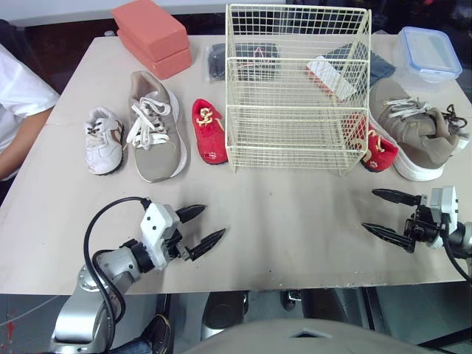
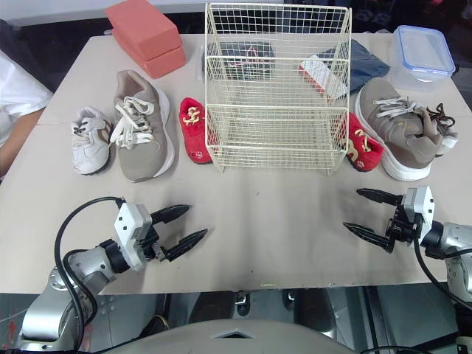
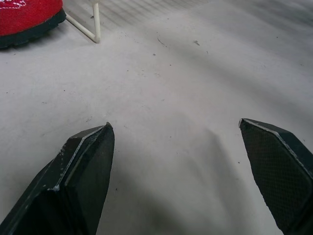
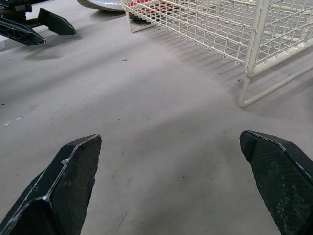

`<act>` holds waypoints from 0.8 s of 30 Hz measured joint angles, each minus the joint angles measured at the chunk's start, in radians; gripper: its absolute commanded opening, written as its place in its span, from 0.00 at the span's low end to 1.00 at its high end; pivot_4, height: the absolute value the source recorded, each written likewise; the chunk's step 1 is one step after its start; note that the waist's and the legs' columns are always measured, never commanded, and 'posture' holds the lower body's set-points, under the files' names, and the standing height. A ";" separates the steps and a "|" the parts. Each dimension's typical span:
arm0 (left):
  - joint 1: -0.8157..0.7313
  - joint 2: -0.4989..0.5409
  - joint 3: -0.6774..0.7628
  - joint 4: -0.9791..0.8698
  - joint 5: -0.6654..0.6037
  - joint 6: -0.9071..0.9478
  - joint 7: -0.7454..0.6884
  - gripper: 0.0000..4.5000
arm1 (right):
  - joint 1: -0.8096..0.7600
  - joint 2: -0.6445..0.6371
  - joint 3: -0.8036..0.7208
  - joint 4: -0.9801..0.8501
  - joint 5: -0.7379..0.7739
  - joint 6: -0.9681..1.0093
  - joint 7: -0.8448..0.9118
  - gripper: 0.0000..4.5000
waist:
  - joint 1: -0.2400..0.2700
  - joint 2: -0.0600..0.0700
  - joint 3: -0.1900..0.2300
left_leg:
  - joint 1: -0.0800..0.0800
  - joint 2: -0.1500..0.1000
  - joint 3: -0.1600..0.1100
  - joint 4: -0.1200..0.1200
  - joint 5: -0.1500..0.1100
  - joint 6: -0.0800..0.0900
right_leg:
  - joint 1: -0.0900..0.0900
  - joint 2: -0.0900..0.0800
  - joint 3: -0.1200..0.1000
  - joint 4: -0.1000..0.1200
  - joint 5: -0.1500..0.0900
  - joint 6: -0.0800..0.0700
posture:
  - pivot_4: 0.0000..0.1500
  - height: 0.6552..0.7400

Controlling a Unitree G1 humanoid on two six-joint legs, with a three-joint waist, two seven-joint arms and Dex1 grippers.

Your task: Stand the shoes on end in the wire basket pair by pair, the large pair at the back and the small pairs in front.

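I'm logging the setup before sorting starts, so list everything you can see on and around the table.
wire basket: one, cream, table middle
large sneakers: two, taupe, either side of basket
red shoes: two, red, flanking basket
white shoes: two, white, far left and right edge
dark items: count unclear, behind basket
blocks: two, salmon, stacked back left
container: one, clear, blue lid, back right
table: one, beige
person's sleeve: one, white, left edge
left gripper: black, open, near edge
right gripper: black, open, near edge

No readable text, brand, number or sign appears anywhere. The small red shoe (image 1: 209, 131) beside the wire basket (image 1: 295, 88) carries a pale mark on the outside, too small to read.
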 measured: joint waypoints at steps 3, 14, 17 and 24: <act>-0.002 0.000 0.000 0.003 0.000 -0.001 -0.007 0.98 | 0.000 0.000 0.000 0.000 0.000 0.000 -0.001 1.00 | 0.000 0.000 0.000 | 0.000 0.000 0.000 0.000 0.000 0.000 | 0.000 0.000 0.000 0.000 0.000 0.000 | 1.00 0.36; -0.023 0.000 0.000 0.040 -0.010 -0.025 -0.065 0.98 | 0.000 -0.007 0.000 -0.002 0.000 0.003 -0.016 1.00 | 0.000 0.000 0.000 | 0.000 0.000 0.000 0.000 0.000 0.000 | 0.000 0.000 0.000 0.000 0.000 0.001 | 1.00 0.36; -0.025 0.000 0.000 0.040 -0.011 -0.025 -0.066 0.98 | 0.000 -0.007 0.000 -0.002 0.000 0.003 -0.016 1.00 | 0.000 0.000 0.000 | 0.000 0.000 0.000 0.000 0.000 0.000 | 0.000 0.000 0.000 0.000 0.000 0.001 | 1.00 0.36; -0.056 0.019 0.000 0.041 -0.023 -0.023 -0.103 0.98 | 0.009 0.010 -0.016 -0.023 0.022 0.011 -0.047 1.00 | 0.000 0.000 0.000 | 0.000 0.000 0.000 0.001 0.000 0.000 | 0.000 0.000 0.000 0.000 0.002 0.003 | 1.00 0.36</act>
